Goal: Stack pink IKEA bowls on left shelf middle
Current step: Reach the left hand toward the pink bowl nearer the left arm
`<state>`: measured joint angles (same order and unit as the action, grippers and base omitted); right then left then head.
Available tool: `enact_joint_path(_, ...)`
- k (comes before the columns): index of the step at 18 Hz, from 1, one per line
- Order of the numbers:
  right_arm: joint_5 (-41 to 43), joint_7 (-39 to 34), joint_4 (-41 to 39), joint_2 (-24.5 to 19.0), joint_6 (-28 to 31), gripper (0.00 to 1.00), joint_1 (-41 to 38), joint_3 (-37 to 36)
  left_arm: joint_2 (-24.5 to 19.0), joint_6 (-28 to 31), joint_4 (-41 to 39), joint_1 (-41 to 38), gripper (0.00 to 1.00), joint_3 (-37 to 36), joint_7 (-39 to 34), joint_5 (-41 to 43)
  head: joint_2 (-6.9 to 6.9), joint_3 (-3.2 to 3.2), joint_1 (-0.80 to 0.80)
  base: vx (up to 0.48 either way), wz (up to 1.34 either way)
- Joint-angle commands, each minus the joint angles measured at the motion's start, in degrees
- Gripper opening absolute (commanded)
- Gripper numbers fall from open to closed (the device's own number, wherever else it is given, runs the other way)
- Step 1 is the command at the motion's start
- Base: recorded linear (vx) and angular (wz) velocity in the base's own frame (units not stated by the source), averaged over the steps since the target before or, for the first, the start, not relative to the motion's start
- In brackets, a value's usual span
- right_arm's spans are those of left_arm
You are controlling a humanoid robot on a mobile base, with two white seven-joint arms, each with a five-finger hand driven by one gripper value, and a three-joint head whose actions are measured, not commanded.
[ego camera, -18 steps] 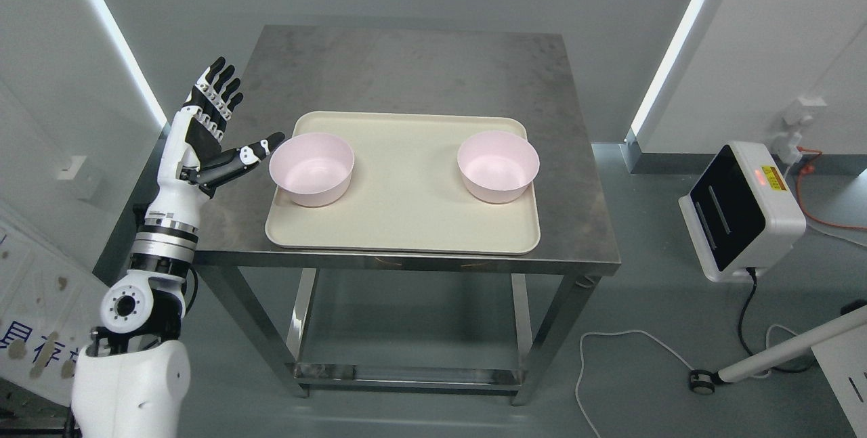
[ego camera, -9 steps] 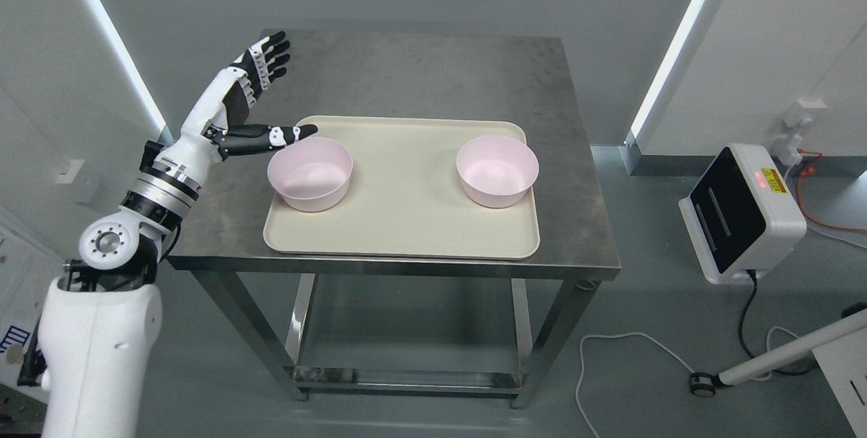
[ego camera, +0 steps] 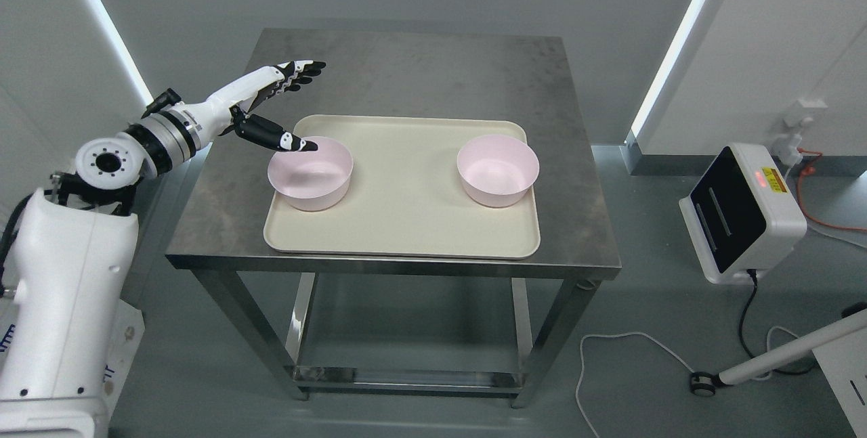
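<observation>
1. Hand status: the left hand (ego camera: 271, 103) is extended over the far-left part of the worktop (ego camera: 406, 72), fingers (ego camera: 301, 72) straight and spread away from the thumb (ego camera: 284, 140). It holds nothing.
2. Thumb position: the thumb points down and outward; its tip lies over the far-left rim of the near pink bowl (ego camera: 310, 174). Contact between tip and rim cannot be confirmed.
3. Finger position: the four fingers lie beyond that bowl, above bare worktop, clear of the tray (ego camera: 406, 221).
4. Near pink bowl: upright, mouth up, standing on the tray just below and beside the thumb.
5. Far pink bowl (ego camera: 498, 170): upright, mouth up, on the same tray, well apart from the hand, on the side the fingers point toward. The two bowls are unstacked and separated by bare tray.
6. Tray: cream, rectangular, lying flat on the steel worktop, nearer to the robot than the fingers.
7. Arm: the left arm (ego camera: 162, 133) comes in from behind the hand, forearm roughly level.
</observation>
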<state>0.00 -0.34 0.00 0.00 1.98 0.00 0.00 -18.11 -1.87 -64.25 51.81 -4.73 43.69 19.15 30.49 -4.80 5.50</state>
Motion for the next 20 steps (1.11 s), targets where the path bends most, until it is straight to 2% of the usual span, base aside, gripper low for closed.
enact_joint_path(1, 0.0, 0.0, -1.9, 1.0, -0.1, 1.0, -1.7, -0.6, -3.2, 1.1, 17.2, 8.0, 0.94, -15.0, 0.3, 6.2, 0.0, 0.0, 0.0, 0.0, 0.0)
enact_joint_path(12, 0.0, 0.0, -1.9, 1.0, -0.1, 1.0, -1.7, -0.7, -1.8, 0.5, 17.7, 6.2, 0.82, -16.0, 0.2, 6.1, 0.0, 0.0, 0.0, 0.0, 0.0)
enact_joint_path(14, 0.0, 0.0, -1.9, 1.0, 0.0, 1.0, -1.7, -0.6, -0.3, 0.4, 17.7, 6.6, 0.77, -15.1, 0.2, 6.1, -0.01, 0.0, 0.0, 0.0, 0.0)
enact_joint_path(20, 0.0, 0.0, -1.9, 1.0, -0.1, 1.0, -1.7, -0.6, 3.0, 0.4, 17.8, 6.7, 0.54, -10.4, -0.4, 6.1, 0.0, 0.0, 0.0, 0.0, 0.0)
